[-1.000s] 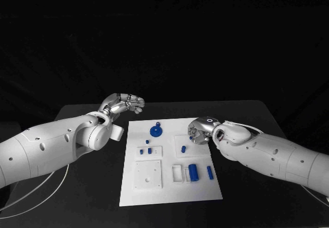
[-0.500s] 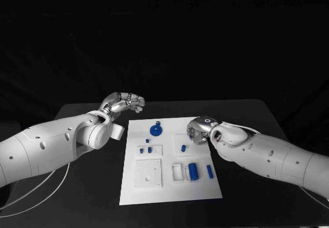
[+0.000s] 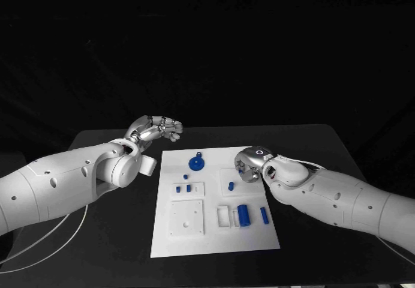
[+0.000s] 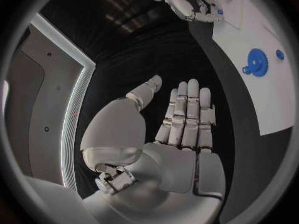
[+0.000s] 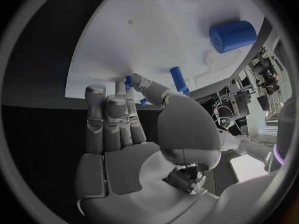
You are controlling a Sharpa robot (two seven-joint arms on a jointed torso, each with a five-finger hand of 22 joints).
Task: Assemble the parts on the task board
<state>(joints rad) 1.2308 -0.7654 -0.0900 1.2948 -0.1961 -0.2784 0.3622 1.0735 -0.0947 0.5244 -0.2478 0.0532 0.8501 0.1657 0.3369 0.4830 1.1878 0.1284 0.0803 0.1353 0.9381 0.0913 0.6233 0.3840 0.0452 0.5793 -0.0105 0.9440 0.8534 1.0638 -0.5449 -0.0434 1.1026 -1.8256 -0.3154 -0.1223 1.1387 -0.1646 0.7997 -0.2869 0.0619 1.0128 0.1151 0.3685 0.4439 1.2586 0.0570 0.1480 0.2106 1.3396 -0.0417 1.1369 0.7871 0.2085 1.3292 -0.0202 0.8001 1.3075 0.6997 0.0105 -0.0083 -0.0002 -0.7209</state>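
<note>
The white task board (image 3: 216, 207) lies mid-table. On it are a blue gear-like disc (image 3: 197, 163) (image 4: 256, 62), a pair of short blue pegs (image 3: 184, 189), a single peg (image 3: 232, 187) (image 5: 179, 79), a thick blue cylinder (image 3: 244, 216) (image 5: 232, 35) and a slim peg (image 3: 264, 217). My right hand (image 3: 250, 163) (image 5: 124, 134) is down at the board's far right part with fingers stretched out and nothing plainly held; small blue pieces (image 5: 128, 81) peek from behind its thumb. My left hand (image 3: 158, 129) (image 4: 181, 134) is raised beyond the board's far left corner, palm flat and empty.
A bare square block (image 3: 186, 219) and small white holders (image 3: 229, 217) sit on the board's near half. Black table (image 3: 104, 240) surrounds the board on every side. A thin white cable (image 3: 52, 243) hangs under my left arm.
My right hand has barely moved at the board's far right part. The left hand and the parts have stayed put.
</note>
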